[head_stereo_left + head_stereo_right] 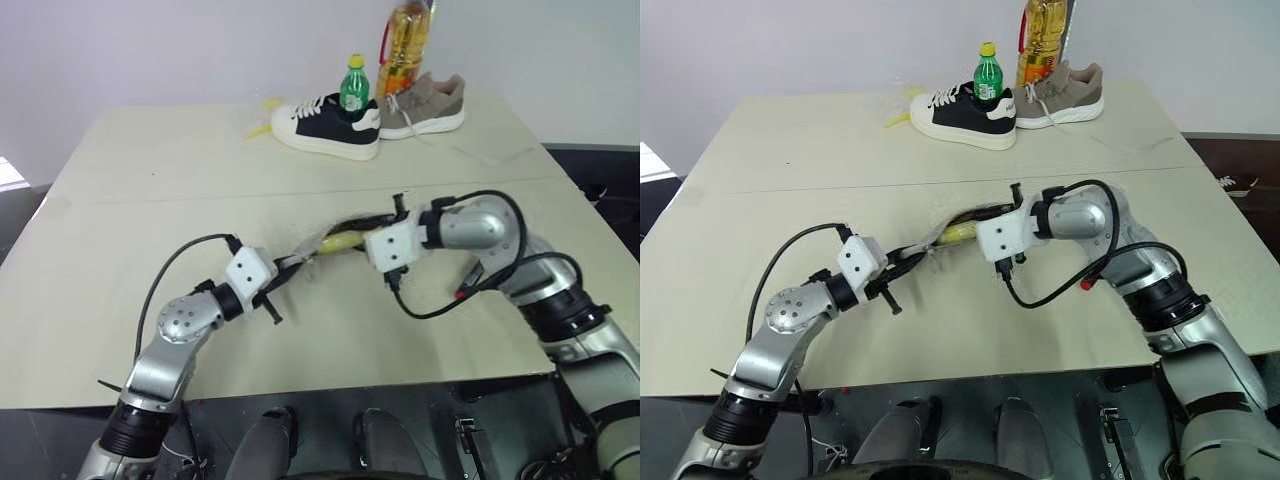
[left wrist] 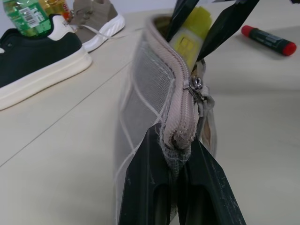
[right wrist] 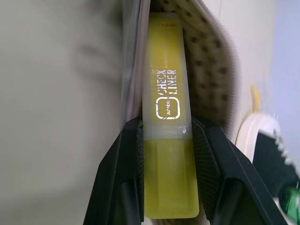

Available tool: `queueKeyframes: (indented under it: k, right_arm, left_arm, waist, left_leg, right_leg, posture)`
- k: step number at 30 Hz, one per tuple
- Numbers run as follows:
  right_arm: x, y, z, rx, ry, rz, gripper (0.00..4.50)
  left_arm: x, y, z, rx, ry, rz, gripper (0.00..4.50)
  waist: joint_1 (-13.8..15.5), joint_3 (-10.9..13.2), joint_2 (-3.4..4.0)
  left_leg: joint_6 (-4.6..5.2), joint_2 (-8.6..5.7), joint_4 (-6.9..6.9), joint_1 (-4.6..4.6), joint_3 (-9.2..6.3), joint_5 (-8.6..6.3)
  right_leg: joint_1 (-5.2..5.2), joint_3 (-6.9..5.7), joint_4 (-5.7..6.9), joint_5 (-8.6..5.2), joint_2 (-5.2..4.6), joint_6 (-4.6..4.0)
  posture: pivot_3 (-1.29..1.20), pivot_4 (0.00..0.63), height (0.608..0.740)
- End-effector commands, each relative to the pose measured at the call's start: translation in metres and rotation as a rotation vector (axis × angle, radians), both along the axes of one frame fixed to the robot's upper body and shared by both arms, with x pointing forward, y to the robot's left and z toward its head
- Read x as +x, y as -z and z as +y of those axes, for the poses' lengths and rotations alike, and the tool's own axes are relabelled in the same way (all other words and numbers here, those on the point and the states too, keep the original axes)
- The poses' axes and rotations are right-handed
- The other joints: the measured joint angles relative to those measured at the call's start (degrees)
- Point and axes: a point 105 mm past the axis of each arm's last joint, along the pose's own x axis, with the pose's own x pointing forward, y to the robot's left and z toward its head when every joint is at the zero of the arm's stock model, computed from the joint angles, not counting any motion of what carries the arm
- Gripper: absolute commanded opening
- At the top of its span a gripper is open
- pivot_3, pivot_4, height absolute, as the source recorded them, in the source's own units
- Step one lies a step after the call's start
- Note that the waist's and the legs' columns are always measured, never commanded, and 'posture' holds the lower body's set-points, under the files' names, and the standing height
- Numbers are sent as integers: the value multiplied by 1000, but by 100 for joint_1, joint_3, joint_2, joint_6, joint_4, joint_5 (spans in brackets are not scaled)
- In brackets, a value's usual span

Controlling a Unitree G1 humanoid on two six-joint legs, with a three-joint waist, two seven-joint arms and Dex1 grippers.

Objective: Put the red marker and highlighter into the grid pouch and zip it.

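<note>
The grid pouch (image 2: 150,89) is held edge-up just above the table, between my two arms. My left gripper (image 2: 180,154) is shut on its closed zipper end, next to the zipper pull (image 2: 196,84). The far end of the pouch gapes open. My right gripper (image 3: 166,126) is shut on the yellow highlighter (image 3: 168,140), whose front half sits inside the open mouth. From the head, the highlighter (image 1: 338,242) shows as a yellow spot between the grippers. The red marker (image 2: 268,40) lies on the table beside the pouch, apart from both grippers.
At the table's far edge stand a black-and-white shoe (image 1: 325,125) with a green bottle (image 1: 354,88) in it, a grey shoe (image 1: 425,105), an oil bottle (image 1: 405,45) and a yellow scrap (image 1: 262,125). Black cables loop off both wrists.
</note>
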Motion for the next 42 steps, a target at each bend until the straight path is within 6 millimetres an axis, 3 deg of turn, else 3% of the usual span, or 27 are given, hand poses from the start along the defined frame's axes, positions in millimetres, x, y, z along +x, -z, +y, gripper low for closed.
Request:
queueKeyframes:
  k: [1,5,8,12,15,18,22,25,32,36,39,42]
  right_arm:
    - [-2,-18,5,43,-28,-40,1959]
    - [4,-37,-3,164,42,-17,3855]
    - [6,-57,-18,338,139,83,3855]
    - [8,-68,-50,555,314,229,3855]
    - [15,-50,-95,658,566,322,3855]
    - [13,-30,-126,744,789,419,4476]
    - [0,7,-171,831,1183,438,4476]
    - [-19,26,-186,848,1382,444,4476]
    - [-46,50,-199,909,1656,467,4476]
    - [-46,64,-183,993,1690,583,4476]
    - [-44,71,-176,1019,1699,621,3610]
    - [-40,76,-172,999,1693,615,2069]
  left_arm:
    - [-1,-18,-7,-26,28,-61,0]
    - [2,-18,-5,-41,5,-58,0]
    - [7,-16,-3,-70,-36,-53,0]
    - [13,-11,-7,-85,-71,-52,0]
    - [19,-6,-14,-89,-74,-47,0]
    - [22,-3,-19,-91,-70,-50,0]
    - [28,-1,-31,-76,-30,-69,0]
    - [31,2,-39,-83,8,-60,0]
    - [32,7,-50,-96,65,-48,0]
    - [33,8,-54,-102,75,-46,0]
    - [33,8,-54,-108,71,-50,0]
    - [34,7,-50,-112,56,-54,0]
  waist:
    - [5,0,0]
    - [-3,0,0]
    - [-2,0,0]
    - [23,0,-1]
    - [125,-4,-5]
    - [144,-4,-5]
    - [137,-4,-3]
    - [121,-8,3]
    - [130,-13,10]
    - [126,-15,9]
    - [120,-15,11]
    - [116,-15,11]
  left_leg:
    - [0,0,0,0,0,0]
    - [0,-1,1,0,0,0]
    - [0,0,1,0,0,0]
    - [0,0,2,0,-2,0]
    - [1,-1,8,0,0,-1]
    - [3,-8,17,-3,0,-1]
    - [5,-9,27,-11,-1,-3]
    - [7,-8,39,-30,-1,-4]
    - [18,-8,70,-49,-3,-10]
    - [19,-11,74,-51,-3,-10]
    - [19,-11,75,-50,-4,-11]
    - [19,-11,75,-49,-5,-11]
  right_leg:
    - [0,0,0,0,0,0]
    - [0,0,0,0,0,0]
    - [-1,3,0,0,-1,0]
    - [1,5,0,0,-1,-1]
    - [6,5,-2,0,-2,-1]
    - [9,4,-3,-1,-9,-3]
    - [7,4,-2,-1,-10,-5]
    - [-10,4,4,-1,-8,-3]
    - [-13,-1,4,1,-2,0]
    - [-12,-4,4,2,-4,2]
    - [-13,-4,6,4,-2,5]
    - [-12,-5,6,5,-1,7]
  posture:
    - [0,150,734]
    - [0,150,734]
    - [0,150,734]
    - [0,150,734]
    - [0,150,734]
    - [0,150,734]
    - [0,150,734]
    - [0,150,734]
    - [0,150,734]
    - [0,150,734]
    - [0,150,734]
    - [0,150,734]
